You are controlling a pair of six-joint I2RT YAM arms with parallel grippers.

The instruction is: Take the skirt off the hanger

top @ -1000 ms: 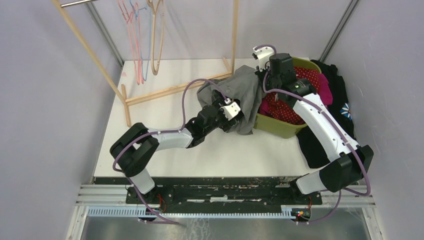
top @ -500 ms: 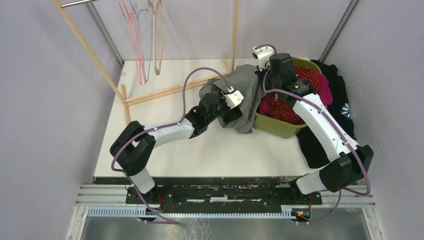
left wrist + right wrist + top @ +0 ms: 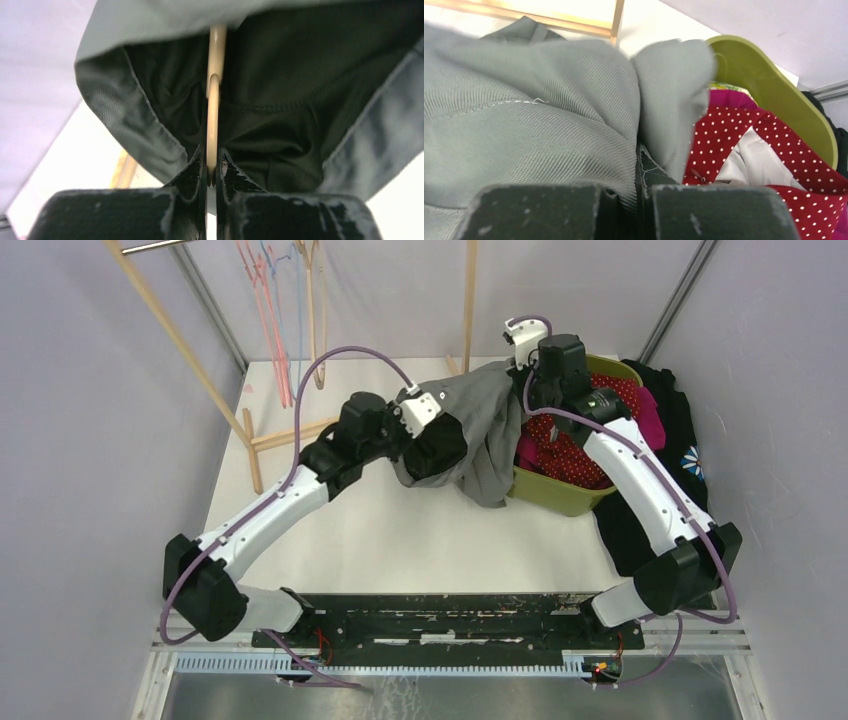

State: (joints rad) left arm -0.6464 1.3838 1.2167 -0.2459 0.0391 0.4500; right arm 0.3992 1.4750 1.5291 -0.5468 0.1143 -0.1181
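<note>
Skirt (image 3: 480,430), seemingly soft, light, limp: my right gripper (image 3: 639,165) is pinching a fold; my left gripper (image 3: 211,170) is clamping the stiff hanger (image 3: 212,115).

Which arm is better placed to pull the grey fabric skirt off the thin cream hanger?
Right, probably: the right gripper is shut on the grey fabric skirt, ready to pull, while the left gripper only pinches the thin cream hanger inside it.

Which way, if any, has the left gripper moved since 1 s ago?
Yes: left gripper moved left and farther back, away from the green basket.
</note>
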